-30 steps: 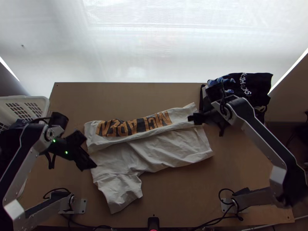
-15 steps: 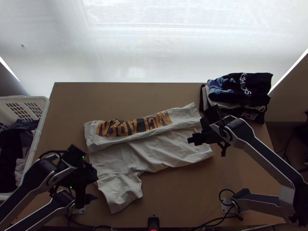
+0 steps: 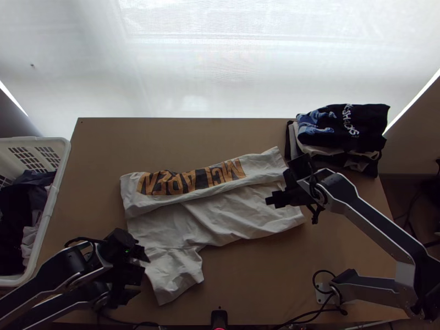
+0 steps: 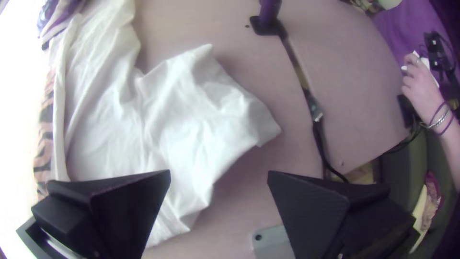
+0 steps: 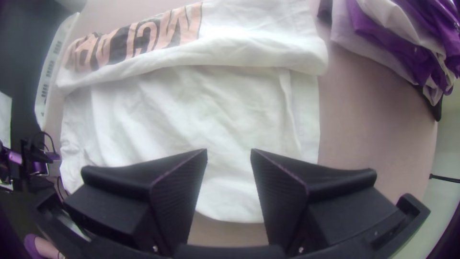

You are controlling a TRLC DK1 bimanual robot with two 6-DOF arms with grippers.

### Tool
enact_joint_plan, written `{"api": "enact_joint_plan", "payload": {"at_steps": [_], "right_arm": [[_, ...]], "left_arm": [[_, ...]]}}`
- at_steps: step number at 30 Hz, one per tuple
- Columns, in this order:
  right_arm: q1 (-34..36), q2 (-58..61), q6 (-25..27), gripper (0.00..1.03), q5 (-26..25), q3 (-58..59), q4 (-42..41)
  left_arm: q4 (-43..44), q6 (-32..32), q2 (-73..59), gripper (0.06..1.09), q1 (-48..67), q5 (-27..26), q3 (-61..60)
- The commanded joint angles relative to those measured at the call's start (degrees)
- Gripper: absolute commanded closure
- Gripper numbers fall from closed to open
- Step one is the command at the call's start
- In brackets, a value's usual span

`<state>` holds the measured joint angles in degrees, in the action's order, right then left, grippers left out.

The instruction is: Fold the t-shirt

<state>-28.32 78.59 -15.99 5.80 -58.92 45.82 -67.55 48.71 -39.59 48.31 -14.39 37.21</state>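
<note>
Left jaws (wide apart) and right jaws (less so), both empty, have shifted toward the near side of the partly folded white cloth t-shirt on the wooden counter, probably making its sleeve next.

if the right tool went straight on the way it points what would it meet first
Most likely the t-shirt, on its plain part beside the printed fold; how much gap the right tool has above it is unclear.
</note>
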Motion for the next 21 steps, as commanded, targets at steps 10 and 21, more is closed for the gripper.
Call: {"api": "enact_joint_plan", "payload": {"at_steps": [10, 21], "right_arm": [[4.41, -0.63, 2.37, 0.58, 0.7, -0.76, -1.09], [4.85, -0.36, 2.8, 0.58, 1.14, -0.32, -1.09]], "left_arm": [[16.13, -4.59, -5.23, 0.11, 11.45, 3.14, -9.0], [17.45, -10.65, -2.77, 0.36, 13.65, 3.14, -9.44]]}}
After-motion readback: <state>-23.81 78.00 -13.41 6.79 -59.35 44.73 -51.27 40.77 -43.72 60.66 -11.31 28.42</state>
